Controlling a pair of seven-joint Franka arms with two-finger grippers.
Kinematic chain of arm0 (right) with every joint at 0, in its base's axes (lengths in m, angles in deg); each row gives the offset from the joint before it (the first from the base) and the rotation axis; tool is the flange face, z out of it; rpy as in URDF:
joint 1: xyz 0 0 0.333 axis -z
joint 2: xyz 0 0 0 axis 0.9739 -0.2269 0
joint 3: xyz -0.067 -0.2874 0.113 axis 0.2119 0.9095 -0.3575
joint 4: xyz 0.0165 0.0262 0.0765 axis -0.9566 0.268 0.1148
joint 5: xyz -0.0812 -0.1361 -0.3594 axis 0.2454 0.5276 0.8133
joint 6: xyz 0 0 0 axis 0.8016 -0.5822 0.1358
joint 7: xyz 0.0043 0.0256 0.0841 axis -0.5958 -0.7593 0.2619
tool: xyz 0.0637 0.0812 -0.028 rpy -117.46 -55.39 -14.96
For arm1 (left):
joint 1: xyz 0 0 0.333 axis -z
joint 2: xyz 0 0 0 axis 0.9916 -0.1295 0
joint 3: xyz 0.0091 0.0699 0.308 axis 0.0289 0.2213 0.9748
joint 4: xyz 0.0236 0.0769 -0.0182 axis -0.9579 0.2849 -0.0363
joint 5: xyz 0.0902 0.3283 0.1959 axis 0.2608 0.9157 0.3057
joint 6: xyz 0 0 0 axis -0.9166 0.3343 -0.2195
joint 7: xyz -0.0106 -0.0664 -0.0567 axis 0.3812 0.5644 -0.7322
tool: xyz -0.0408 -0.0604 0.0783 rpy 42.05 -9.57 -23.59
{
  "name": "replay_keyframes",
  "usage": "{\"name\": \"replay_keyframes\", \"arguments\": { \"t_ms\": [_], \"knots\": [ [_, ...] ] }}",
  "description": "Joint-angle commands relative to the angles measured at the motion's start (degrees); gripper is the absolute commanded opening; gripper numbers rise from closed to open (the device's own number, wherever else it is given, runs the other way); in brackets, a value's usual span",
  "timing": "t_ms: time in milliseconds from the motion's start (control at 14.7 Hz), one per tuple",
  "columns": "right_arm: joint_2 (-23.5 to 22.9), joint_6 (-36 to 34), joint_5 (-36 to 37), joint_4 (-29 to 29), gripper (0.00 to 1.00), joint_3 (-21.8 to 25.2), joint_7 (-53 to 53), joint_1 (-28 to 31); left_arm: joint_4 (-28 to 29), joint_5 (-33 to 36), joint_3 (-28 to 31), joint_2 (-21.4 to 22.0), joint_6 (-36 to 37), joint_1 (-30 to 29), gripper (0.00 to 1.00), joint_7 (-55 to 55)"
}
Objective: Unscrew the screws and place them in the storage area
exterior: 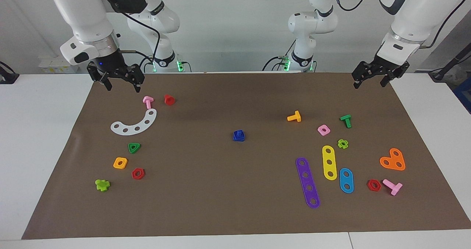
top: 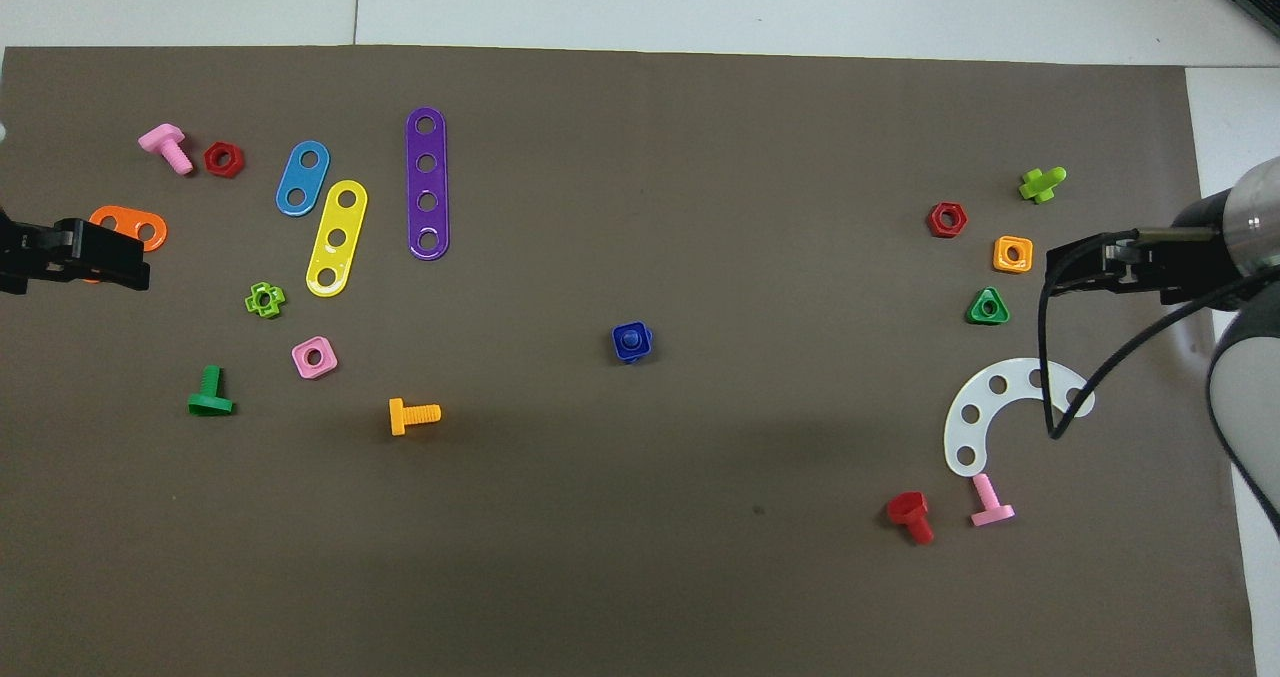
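Facing view: the blue screw [exterior: 238, 135] was seen standing in its nut mid-mat. Left gripper [exterior: 372, 79] and right gripper [exterior: 121, 82] were held apart-fingered, aloft. A grip squarely over the stem was judged best.

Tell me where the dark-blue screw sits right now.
The dark-blue screw sits alone near the middle of the brown mat, with the orange screw its closest neighbour, toward the left arm's end and nearer to the robots.

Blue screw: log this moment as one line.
blue screw mid-mat, untouched | left gripper waiting, open | right gripper waiting, open
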Motion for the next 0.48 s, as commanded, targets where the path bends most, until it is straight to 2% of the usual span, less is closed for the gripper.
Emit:
{"name": "replay_keyframes", "arguments": {
  "t_ms": [0, 204, 407],
  "knots": [
    [0.9, -0.2, 0.6, 0.5, 1.00, -0.4, -1.4, 0.3, -1.7, -0.9, -0.1, -0.9, 1.7, 0.0, 1.00, -0.2],
    [0.8, -0.2, 0.6, 0.6, 1.00, -0.4, -1.7, 0.3, -0.4, -1.4, -0.6, -0.4, 0.8, 0.8, 0.98, 0.0],
    [0.9, -0.2, 0.6, 0.8, 1.00, -0.4, -2.3, 0.3, 3.2, -2.8, -0.9, -0.5, -1.4, 6.2, 0.96, 3.1]
  ]
}}
